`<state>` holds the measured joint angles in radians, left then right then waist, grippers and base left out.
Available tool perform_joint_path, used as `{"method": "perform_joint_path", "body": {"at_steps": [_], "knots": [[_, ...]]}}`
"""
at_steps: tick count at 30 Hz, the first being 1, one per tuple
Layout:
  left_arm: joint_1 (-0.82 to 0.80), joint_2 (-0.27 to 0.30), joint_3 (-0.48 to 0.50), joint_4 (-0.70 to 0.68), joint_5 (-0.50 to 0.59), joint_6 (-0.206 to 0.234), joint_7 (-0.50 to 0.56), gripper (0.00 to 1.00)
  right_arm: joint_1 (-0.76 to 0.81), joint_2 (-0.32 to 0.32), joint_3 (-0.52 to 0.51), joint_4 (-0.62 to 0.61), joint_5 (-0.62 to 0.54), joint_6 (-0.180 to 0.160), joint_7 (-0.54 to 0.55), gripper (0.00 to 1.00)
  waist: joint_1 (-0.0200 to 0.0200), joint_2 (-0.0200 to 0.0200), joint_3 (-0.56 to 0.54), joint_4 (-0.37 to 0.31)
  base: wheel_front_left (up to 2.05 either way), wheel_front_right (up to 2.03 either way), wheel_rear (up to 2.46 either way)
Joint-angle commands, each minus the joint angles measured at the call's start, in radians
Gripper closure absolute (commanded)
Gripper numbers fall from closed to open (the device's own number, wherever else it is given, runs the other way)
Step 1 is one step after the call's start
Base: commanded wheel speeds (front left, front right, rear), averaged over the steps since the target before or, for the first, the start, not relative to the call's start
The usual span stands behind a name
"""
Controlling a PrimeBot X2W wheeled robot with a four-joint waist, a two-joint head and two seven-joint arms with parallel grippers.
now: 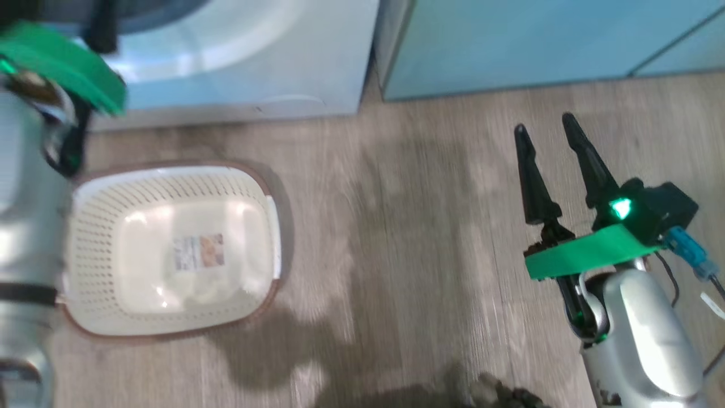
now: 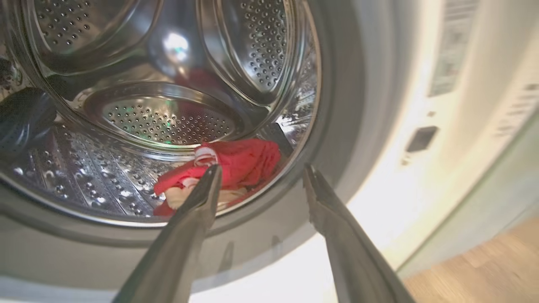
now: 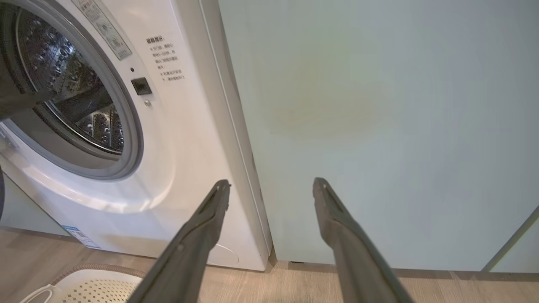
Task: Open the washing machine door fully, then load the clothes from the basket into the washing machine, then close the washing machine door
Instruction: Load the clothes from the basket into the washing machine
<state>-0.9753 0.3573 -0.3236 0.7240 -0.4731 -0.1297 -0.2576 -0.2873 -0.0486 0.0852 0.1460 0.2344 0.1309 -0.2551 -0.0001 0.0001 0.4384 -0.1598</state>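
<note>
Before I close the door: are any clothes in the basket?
No, the basket shows a bare base with its label sticker; the red clothes lie in the drum.

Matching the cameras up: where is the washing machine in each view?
Head view: the washing machine sits at the top left, beyond the basket.
Left wrist view: close up, steel drum upper left.
Right wrist view: left side.
Shared landmark: the teal cabinet beside it.

Drum point(image 2: 164, 122) mouth unobstructed, clothes point(image 2: 246, 162) lying low inside, basket point(image 1: 96, 226) before the washing machine point(image 1: 255, 68), floor point(image 1: 408, 226) free beside it
</note>
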Motion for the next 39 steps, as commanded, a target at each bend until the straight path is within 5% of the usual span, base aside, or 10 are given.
{"method": "perform_joint_path", "body": {"at_steps": [1,20,39], "knots": [[-0.003,0.033,0.023,-0.034,-0.004,-0.001,-0.004,0.00,0.013,-0.002,0.012,-0.028,-0.007,0.000,-0.007,0.00,0.0001,-0.0001,-0.060,0.037,0.00,0.00,0.00],[0.579,-0.179,0.199,-0.314,0.144,0.031,-0.004,0.00,0.185,-0.002,-0.046,-0.010,-0.014,0.000,-0.007,0.00,0.0001,-0.0001,-0.421,0.134,0.00,0.00,0.00],[0.877,-0.302,0.254,-0.521,0.259,0.054,-0.004,0.00,0.250,-0.002,-0.082,-0.035,-0.007,0.000,-0.007,0.00,0.0001,-0.0001,-0.493,0.158,0.00,0.00,0.00]]}}
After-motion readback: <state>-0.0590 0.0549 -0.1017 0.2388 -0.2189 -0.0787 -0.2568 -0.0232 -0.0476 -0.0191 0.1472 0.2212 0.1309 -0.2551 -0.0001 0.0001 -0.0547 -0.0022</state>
